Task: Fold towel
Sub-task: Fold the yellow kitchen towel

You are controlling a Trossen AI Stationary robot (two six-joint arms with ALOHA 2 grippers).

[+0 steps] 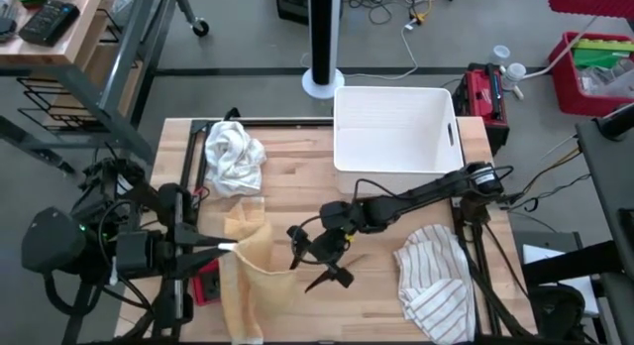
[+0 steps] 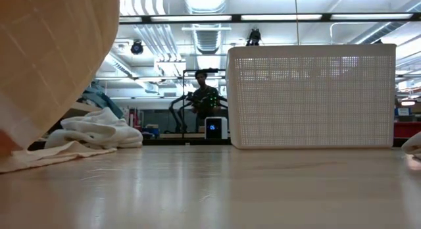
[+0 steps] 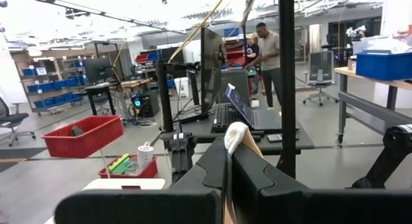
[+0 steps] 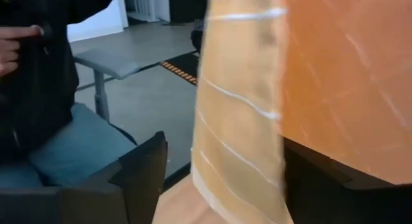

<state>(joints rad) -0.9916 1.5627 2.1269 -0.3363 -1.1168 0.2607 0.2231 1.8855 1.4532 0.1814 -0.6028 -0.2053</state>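
In the high view a tan towel [image 1: 248, 271] lies along the lower left of the wooden table [image 1: 376, 295], one end lifted toward the left gripper [image 1: 226, 248], which reaches in from the left edge. That gripper is clamped on the towel's corner; the left wrist view shows a pale bunch of cloth [image 3: 235, 135] pinched between its two dark fingers [image 3: 212, 169], with the rest of the cloth hidden below the frame.

The right gripper [image 1: 322, 269] sits near the middle of the table, just right of the towel's lifted fold, its fingers spread apart. In the overhead picture the dark fingers stand out clearly against the light wood, close beside the towel's edge, but whether they touch the cloth cannot be told there. In the right wrist view the striped tan towel [image 4: 257, 108] hangs between the parted fingers [image 4: 145, 176] and fills most of the frame; the right-hand finger is largely covered by it. A seated person [image 4: 45, 89] shows at the upper left of that view, cut off by the frame edge.

The low view is blocked at its upper left by the raised towel [image 2: 52, 58]; neither gripper can be seen in it.

A crumpled white cloth [image 1: 234, 159] lies at the table's upper left, a white basket [image 1: 394, 130] stands at top centre, and a striped cloth [image 1: 436, 284] lies at the lower right, partly hanging past the table's edge. A person [image 2: 204, 97] stands far off behind the table in the low view.
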